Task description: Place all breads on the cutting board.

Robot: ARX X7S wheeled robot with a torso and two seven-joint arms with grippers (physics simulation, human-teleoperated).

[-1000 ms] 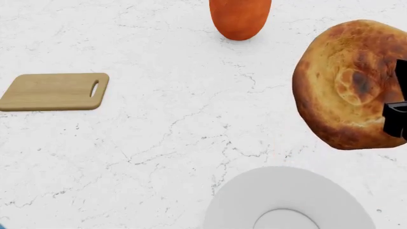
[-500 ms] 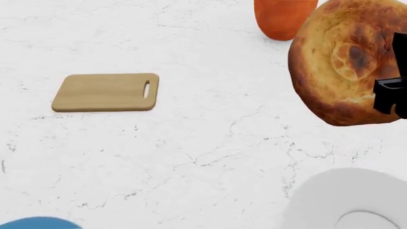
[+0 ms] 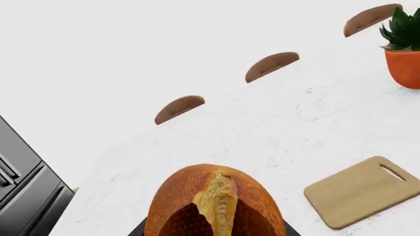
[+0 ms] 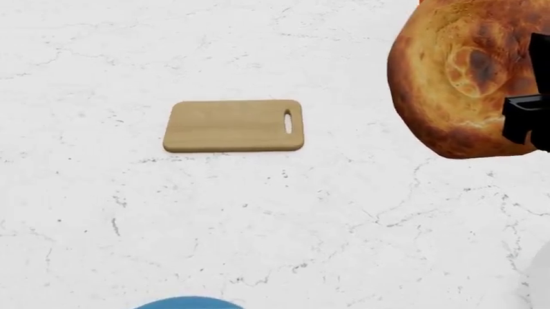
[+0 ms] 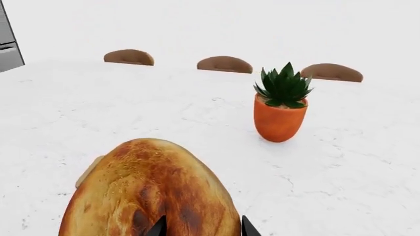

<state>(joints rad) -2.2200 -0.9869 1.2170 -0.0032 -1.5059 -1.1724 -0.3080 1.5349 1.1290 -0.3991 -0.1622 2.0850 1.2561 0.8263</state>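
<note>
Cutting board has slid from the head view's left edge toward its middle, so my view is shifting left. My right fingers pinch the round bread, held above the counter, well right of the board. My left fingers, out of frame, carry the oval loaf; their spread I cannot tell.

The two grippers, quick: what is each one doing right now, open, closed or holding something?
Left gripper: closed on the oval loaf.
Right gripper: closed on the round bread, held above the table.
</note>
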